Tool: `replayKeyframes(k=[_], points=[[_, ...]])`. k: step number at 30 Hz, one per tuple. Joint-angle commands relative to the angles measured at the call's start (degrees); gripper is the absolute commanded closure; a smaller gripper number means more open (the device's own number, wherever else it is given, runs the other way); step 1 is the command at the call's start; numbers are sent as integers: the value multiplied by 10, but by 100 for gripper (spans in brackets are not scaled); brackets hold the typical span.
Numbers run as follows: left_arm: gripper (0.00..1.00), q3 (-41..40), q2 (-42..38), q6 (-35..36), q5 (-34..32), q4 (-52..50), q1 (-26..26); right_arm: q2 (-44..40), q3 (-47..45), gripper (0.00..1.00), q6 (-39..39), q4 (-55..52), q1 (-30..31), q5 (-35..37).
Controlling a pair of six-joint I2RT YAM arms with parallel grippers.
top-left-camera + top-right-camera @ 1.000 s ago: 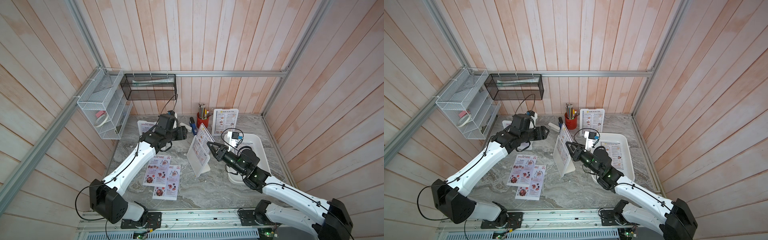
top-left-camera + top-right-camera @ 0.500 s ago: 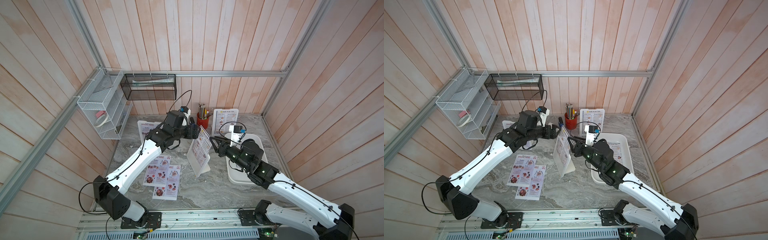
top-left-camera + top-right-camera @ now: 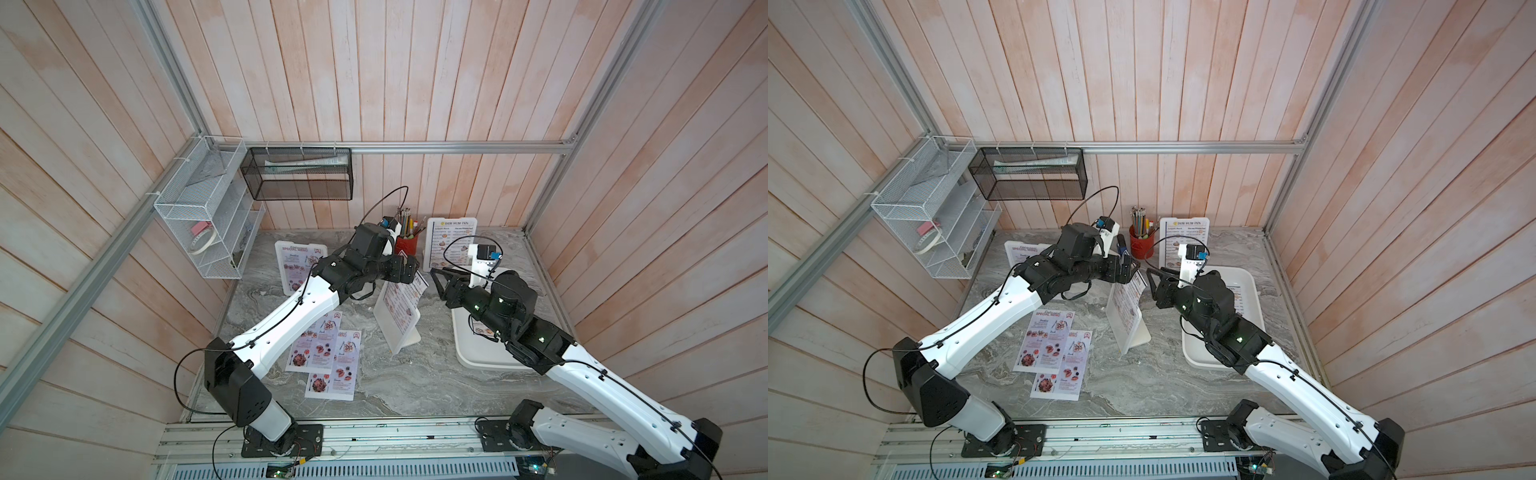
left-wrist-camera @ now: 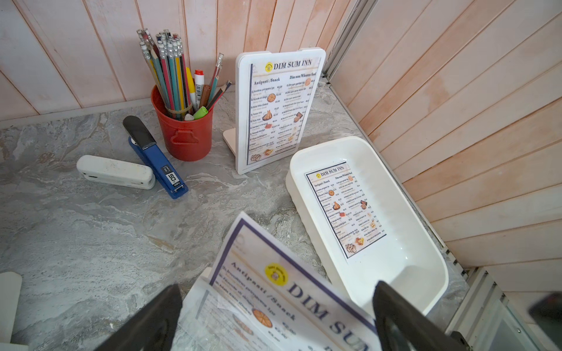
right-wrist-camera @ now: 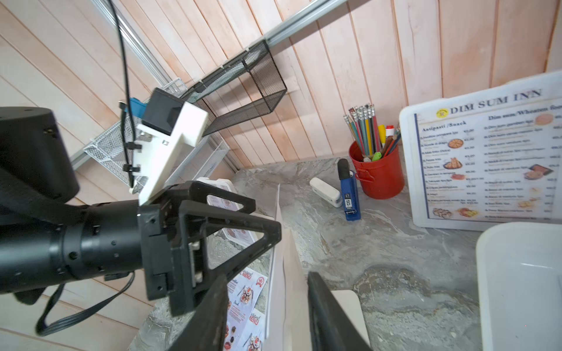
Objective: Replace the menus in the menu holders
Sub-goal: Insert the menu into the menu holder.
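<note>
Grey marble-look tabletop point(image 3: 415, 386), pale plank walls point(image 3: 415, 83), left end effector point(image 4: 278, 287) spread wide, right end effector point(image 5: 267, 276) fingers apart

- Both top views sit high above and well in front of the red pencil cup point(image 3: 406, 247), looking steeply down at the same whole scene.
- The left wrist view looks down at the cup point(image 4: 182, 133) from near.
- The right wrist view faces the cup point(image 5: 378, 174) from farther off. Both wrist views share the cup and the menu holder point(image 4: 279, 109) beside it.

Ahead of the left hand point(image 4: 275, 293): a red pencil cup point(image 4: 185, 136), with a blue stapler point(image 4: 158, 164) and a white stapler point(image 4: 115, 171) beside it.
</note>
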Motion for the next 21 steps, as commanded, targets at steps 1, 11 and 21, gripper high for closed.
replayKeyframes(k=[1,11,21], points=[[0,13,6,23,-19,-20,-6,-11,-6,56,16,-7,-16,-10],[7,-14,-2,48,9,-81,-42,39,41,56,-6,-46,-28,-11],[5,-45,-47,29,-10,-91,-45,61,50,56,1,-52,-30,-11]])
